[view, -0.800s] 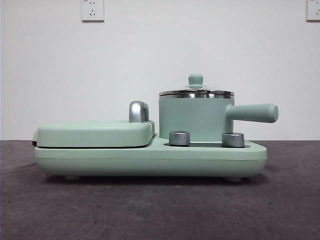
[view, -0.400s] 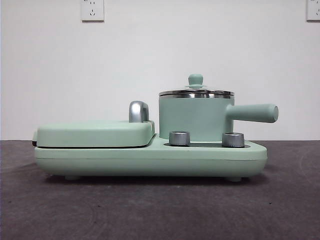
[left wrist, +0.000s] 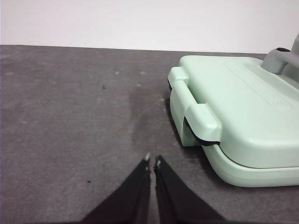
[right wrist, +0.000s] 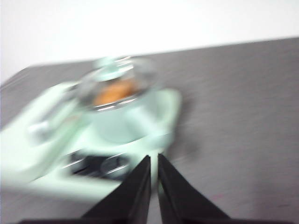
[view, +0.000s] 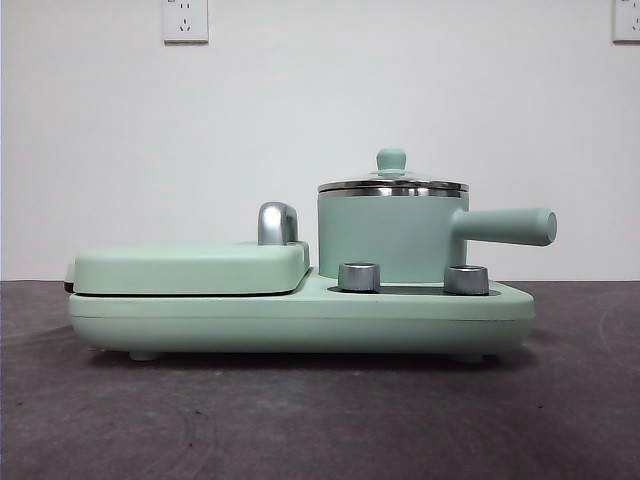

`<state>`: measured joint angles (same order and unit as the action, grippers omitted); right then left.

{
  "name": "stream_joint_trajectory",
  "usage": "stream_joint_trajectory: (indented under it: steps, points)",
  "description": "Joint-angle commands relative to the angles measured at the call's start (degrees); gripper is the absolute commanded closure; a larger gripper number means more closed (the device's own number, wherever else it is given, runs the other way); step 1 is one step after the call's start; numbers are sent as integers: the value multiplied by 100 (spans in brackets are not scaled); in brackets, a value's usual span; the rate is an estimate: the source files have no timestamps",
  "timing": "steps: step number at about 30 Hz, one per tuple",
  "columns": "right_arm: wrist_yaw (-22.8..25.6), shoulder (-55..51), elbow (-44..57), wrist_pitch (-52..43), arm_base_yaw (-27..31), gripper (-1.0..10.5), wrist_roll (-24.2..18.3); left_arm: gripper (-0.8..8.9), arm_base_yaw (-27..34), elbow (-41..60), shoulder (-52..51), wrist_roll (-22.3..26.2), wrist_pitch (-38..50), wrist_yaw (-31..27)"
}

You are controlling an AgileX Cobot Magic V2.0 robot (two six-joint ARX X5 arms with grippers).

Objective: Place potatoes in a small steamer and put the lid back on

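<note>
One lid (view: 392, 184) caps steamer (view: 392, 238) — no legible writing.

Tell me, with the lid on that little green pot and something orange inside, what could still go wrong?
Little seems left to do: the lid sits on the small steamer, and the potato shows orange through the glass. The right pincer looks out blurred, so that arm is probably moving; a swing close by might clip the pot's long side handle. The left pincer sits by the griddle cover, apart from it.
</note>
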<state>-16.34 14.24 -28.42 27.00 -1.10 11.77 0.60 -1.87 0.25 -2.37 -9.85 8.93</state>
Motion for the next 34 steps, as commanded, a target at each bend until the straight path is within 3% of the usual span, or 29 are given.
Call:
stream_joint_trajectory:
  steps: [1,5,8,11,18,24,34]
  points:
    - [227,-328,984,-894,444,925,-227,794,-2,114,-7,59,-39,-9]
    - [955,-758,1921,-1220,820,925,-457,794,-2,114,-7,59,-39,-9]
    - [1692,-1012,2277,-1217,791,925,-540,794,-2,114,-7,59,-39,-9]
    - [2111,-1191,2470,-1204,632,925,-697,794,-4,114,-7,59,-39,-9]
    - [1757,-1403,2656,-1373,393,925,-1397,794,-4,114,-7,59,-39,-9]
    - [1279,-1403,2780,-1709,343,925,-1390,794,-2,114,-7,59,-39,-9]
    - [1335,-1403,2778,-1775,343,925,-1390,794,-2,114,-7,59,-39,-9]
